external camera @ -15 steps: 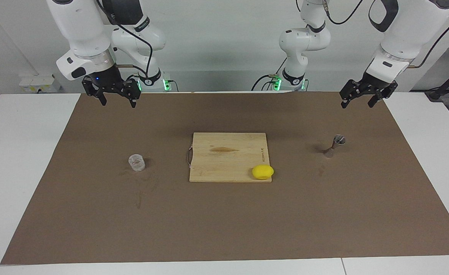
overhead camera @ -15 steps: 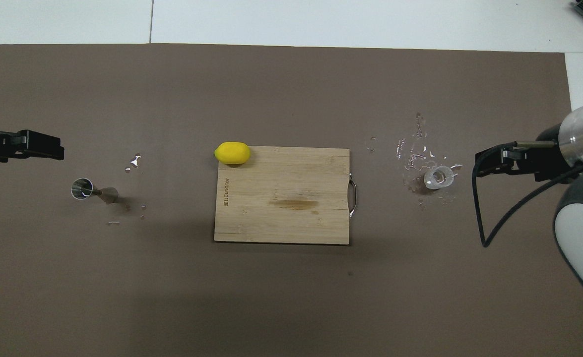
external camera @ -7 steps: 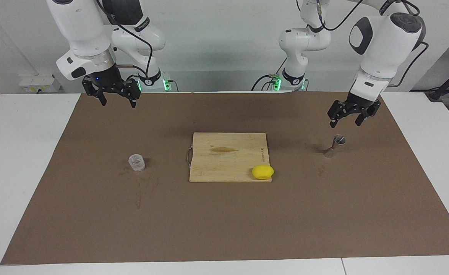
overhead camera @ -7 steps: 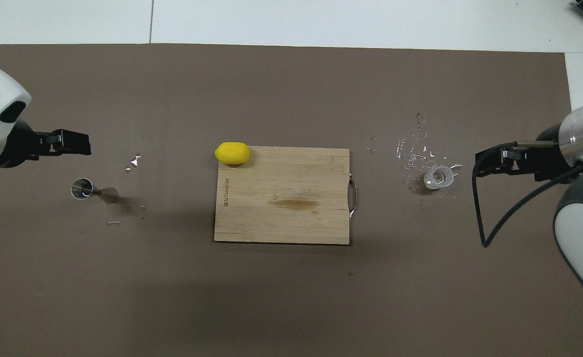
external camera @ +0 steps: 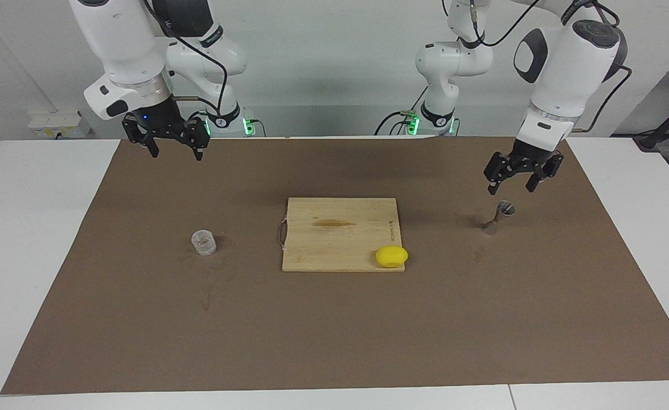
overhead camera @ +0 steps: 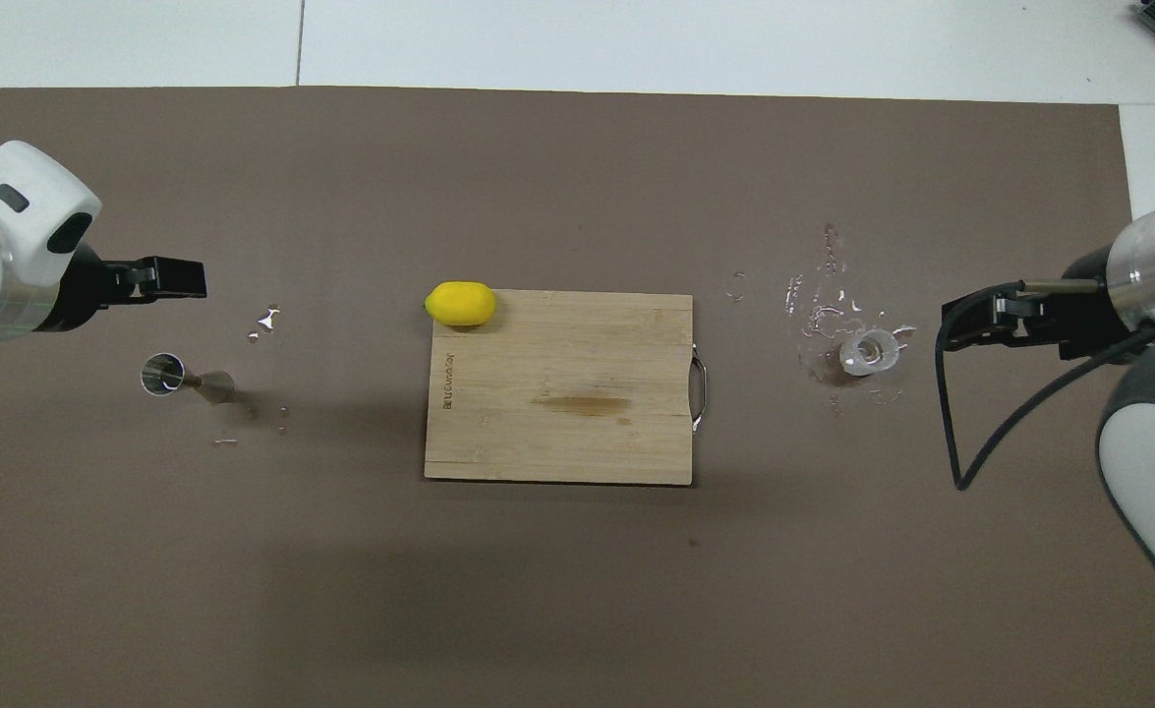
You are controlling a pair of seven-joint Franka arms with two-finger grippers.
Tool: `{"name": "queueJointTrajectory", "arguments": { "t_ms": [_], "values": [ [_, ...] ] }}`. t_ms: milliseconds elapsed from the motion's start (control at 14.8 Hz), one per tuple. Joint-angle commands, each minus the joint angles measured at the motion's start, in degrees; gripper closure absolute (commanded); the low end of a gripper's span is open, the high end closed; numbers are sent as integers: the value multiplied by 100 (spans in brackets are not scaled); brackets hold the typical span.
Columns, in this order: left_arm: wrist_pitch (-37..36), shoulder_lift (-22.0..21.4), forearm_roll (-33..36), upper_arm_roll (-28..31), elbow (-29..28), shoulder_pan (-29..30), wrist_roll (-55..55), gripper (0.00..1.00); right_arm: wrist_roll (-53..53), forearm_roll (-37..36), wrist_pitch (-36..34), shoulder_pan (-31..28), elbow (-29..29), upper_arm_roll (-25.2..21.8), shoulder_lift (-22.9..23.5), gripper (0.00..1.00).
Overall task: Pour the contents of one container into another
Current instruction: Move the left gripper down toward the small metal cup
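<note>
The left pincer (external camera: 514,180) hangs open well above the upright jigger (external camera: 498,217), seemingly lining up a grasp; the right pincer (external camera: 173,144), open, waits well above the glass cup (external camera: 204,242).

Left tool (external camera: 510,189) lower, nearer jigger (external camera: 498,217)

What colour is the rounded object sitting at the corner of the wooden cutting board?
Bright yellow all over, lemon-like; it shows best in the facing view, on the cutting board.
</note>
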Motion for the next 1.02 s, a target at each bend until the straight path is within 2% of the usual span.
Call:
{"name": "queueJointTrajectory", "arguments": {
  "t_ms": [0,203,474,745,948],
  "values": [
    [328,-241,-11,-5,-464,63,-27,0,62,102,-32,-66,-67,29,-94,0],
    [205,-197,-63,-40,-359,-25,7,0,62,102,-32,-66,-58,29,-94,0],
    [-507,-258,-90,-67,-341,-227,-10,0,62,102,-32,-66,-58,29,-94,0],
    [-375,-267,-99,-67,-376,-587,-10,0,62,102,-32,-66,-67,29,-94,1],
    [-270,-258,-99,-67,-367,-614,-10,0,62,102,-32,-66,-58,29,-94,1]
  ]
}}
